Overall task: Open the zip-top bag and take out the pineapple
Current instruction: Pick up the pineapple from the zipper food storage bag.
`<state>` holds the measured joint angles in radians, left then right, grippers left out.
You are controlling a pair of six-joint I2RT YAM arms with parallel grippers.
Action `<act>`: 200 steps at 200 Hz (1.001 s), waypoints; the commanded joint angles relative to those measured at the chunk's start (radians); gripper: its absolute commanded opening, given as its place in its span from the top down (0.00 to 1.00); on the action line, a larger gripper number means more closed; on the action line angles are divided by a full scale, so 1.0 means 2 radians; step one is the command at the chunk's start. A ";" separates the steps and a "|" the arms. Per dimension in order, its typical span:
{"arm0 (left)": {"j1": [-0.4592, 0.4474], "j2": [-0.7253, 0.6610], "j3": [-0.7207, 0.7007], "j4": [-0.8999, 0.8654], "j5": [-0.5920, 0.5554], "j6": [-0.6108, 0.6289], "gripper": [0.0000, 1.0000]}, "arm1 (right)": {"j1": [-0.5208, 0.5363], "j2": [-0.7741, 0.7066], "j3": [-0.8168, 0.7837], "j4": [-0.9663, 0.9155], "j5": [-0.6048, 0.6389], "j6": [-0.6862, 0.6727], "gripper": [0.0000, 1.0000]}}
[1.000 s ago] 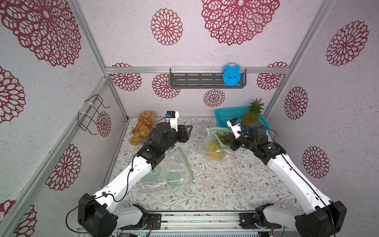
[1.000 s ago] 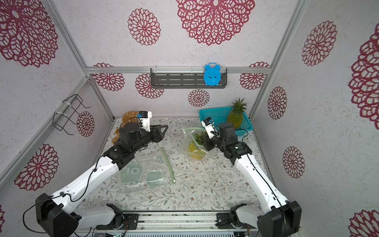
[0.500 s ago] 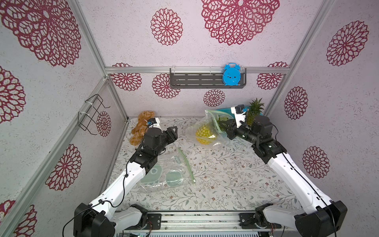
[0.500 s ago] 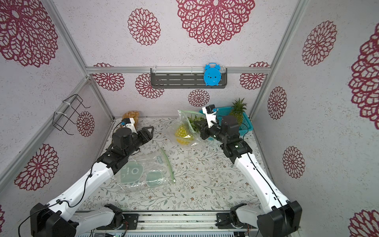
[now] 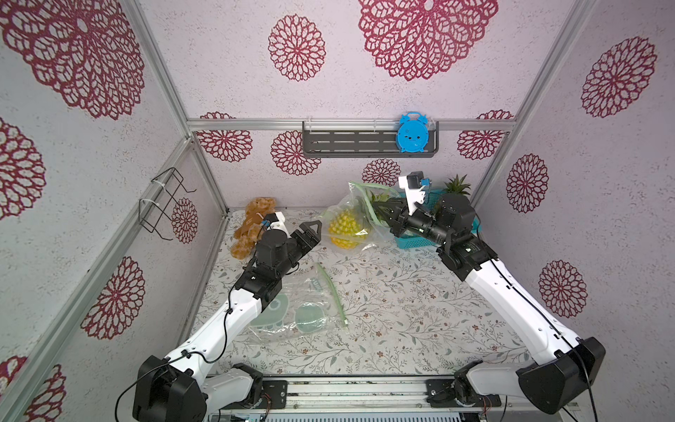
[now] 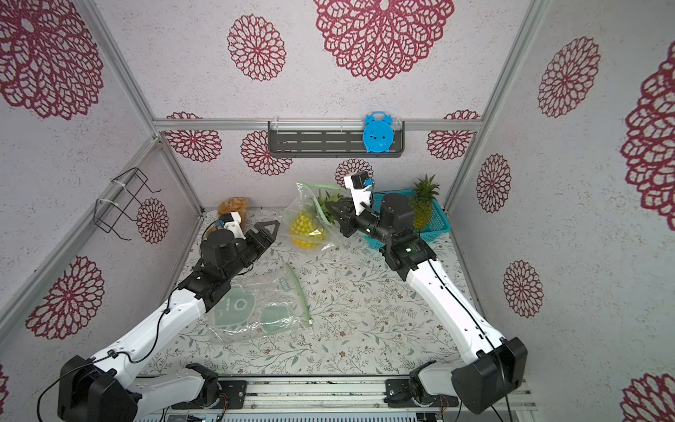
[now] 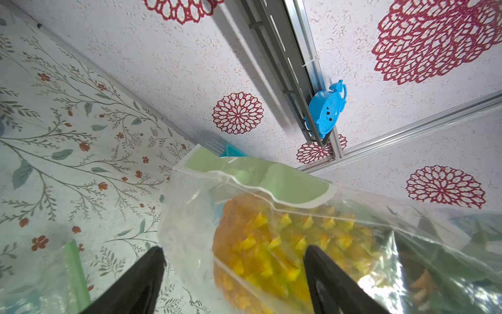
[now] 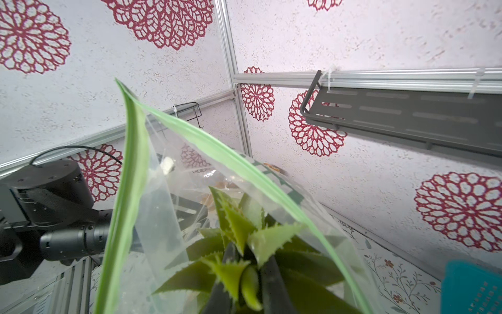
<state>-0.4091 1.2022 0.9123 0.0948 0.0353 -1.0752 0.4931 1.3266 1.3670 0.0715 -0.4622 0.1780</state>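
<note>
The right end effector [image 5: 384, 218], clamped on the crown of the pineapple [image 5: 345, 230] through the open mouth of the zip-top bag [image 5: 356, 199], has hoisted both off the worktop [image 5: 401, 299]. The left end effector [image 5: 312, 234] has spread wide just short of the dangling bag, probably to tug it off the fruit.

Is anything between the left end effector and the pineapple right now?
Yes. The clear wall of the zip-top bag surrounds the pineapple, so the open left end effector faces plastic, not bare fruit.

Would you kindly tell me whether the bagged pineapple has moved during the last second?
Yes. In both top views the pineapple has moved up and left, away from the teal basket, carried by the right gripper.
</note>
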 commanded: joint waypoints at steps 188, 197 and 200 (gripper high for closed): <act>0.019 -0.015 -0.093 0.151 -0.051 -0.088 0.01 | 0.026 -0.007 0.059 0.125 -0.018 0.045 1.00; 0.019 -0.006 -0.093 0.160 -0.046 -0.095 0.01 | 0.029 -0.006 0.060 0.125 -0.019 0.047 1.00; 0.018 -0.004 -0.093 0.165 -0.044 -0.097 0.01 | 0.029 -0.006 0.060 0.125 -0.019 0.047 1.00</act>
<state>-0.3786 1.1545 0.7361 0.3218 -0.0856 -1.2327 0.5350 1.3411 1.4052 0.1135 -0.4789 0.2398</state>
